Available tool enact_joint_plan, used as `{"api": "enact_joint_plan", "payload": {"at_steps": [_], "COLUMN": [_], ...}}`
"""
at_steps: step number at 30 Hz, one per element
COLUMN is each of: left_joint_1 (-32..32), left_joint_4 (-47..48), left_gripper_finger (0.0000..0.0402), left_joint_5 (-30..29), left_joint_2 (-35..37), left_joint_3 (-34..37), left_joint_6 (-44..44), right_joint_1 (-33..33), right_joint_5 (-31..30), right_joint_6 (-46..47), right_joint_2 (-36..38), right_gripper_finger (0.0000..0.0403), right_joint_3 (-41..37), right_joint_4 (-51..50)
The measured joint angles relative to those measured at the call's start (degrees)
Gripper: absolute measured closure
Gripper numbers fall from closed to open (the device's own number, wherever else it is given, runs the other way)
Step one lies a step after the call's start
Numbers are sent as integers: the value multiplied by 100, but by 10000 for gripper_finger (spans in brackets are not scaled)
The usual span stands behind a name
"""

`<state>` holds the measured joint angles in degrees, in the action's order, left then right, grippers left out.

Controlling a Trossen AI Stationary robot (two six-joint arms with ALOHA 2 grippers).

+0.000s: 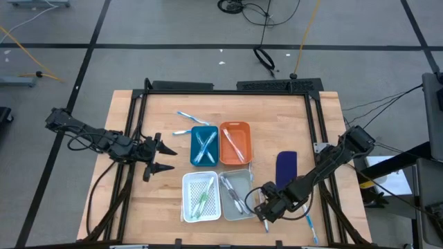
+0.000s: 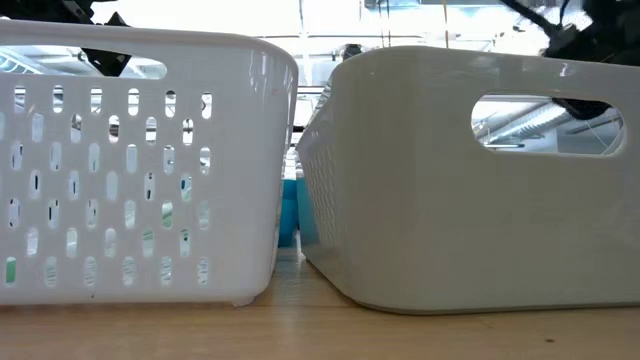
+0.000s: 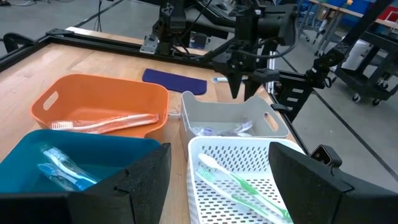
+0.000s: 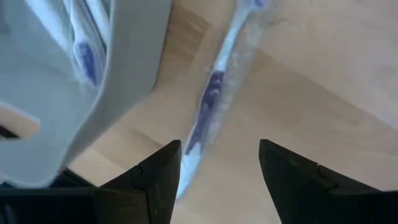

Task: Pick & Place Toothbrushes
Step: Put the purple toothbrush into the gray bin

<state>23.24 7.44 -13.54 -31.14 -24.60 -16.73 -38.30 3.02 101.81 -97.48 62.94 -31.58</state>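
toothbrushes (image 1: 205, 146) — sorted by colour in trays | some loose on table

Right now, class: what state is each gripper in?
Left gripper: open, empty, beside the blue tray.
Right gripper: open, holding nothing, over a toothbrush by the grey tray.

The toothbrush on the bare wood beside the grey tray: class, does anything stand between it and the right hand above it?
Nothing visible does. The right hand hangs open over the toothbrush, whose handle runs up between the fingers on bare wood. The grey tray stands beside it, not across the path.
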Motion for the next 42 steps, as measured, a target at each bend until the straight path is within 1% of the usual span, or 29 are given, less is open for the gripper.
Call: {"api": "enact_joint_plan", "payload": {"at_steps": [6, 11, 26, 29, 34, 42], "left_joint_1": [-1, 0, -2, -2, -2, -2], "left_joint_4": [-1, -2, -9, -22, -37, -106], "left_gripper_finger": [131, 131, 131, 131, 131, 131], "left_joint_5": [4, 4, 9, 9, 11, 11], "left_joint_2": [1, 1, 0, 1, 2, 2], "left_joint_3": [1, 1, 1, 0, 2, 0], "left_joint_6": [-28, -28, -33, -35, -37, -44], "right_joint_1": [135, 260, 435, 454, 461, 466], "right_joint_5": [-19, -25, -33, -84, -83, -148], "right_joint_6": [-83, -191, -405, -357, -184, -65], "right_joint_2": [-120, -122, -268, -277, -234, -244], "right_gripper_finger": [195, 195, 195, 195, 195, 195], "right_joint_3": [-2, -4, -8, -104, -468, -573], "right_joint_4": [7, -187, -22, 97, 609, 591]}}
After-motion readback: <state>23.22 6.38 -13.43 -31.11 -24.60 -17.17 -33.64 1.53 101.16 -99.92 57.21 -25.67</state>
